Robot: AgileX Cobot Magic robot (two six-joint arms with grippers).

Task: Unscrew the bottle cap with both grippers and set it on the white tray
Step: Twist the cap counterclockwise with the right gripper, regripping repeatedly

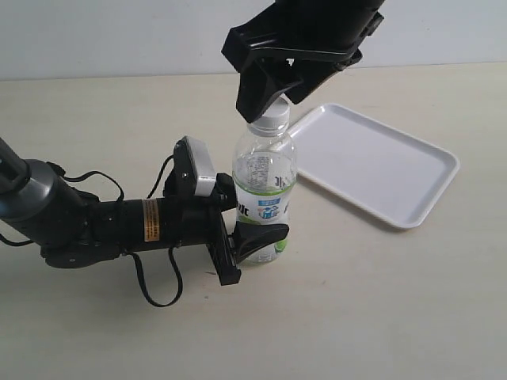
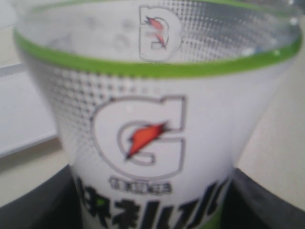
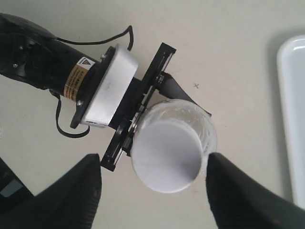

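The bottle (image 1: 265,182) stands upright on the table, and its label fills the left wrist view (image 2: 143,143). My left gripper (image 1: 261,237), with the yellow band and white-grey block, is shut on the bottle's lower body; its black fingers (image 2: 33,205) show on both sides of the label. The white bottle cap (image 1: 272,117) sits on the neck. My right gripper (image 1: 273,91) hangs just over it, open. From above, the cap (image 3: 167,155) lies between the two black fingers (image 3: 62,195) with a gap on each side. The white tray (image 1: 412,224) lies to the right.
The left arm (image 1: 71,222) lies low across the table's left side with a looping black cable (image 1: 158,297). The tray's rim (image 3: 286,119) shows at one edge of the right wrist view. Bare table surrounds the bottle at the front.
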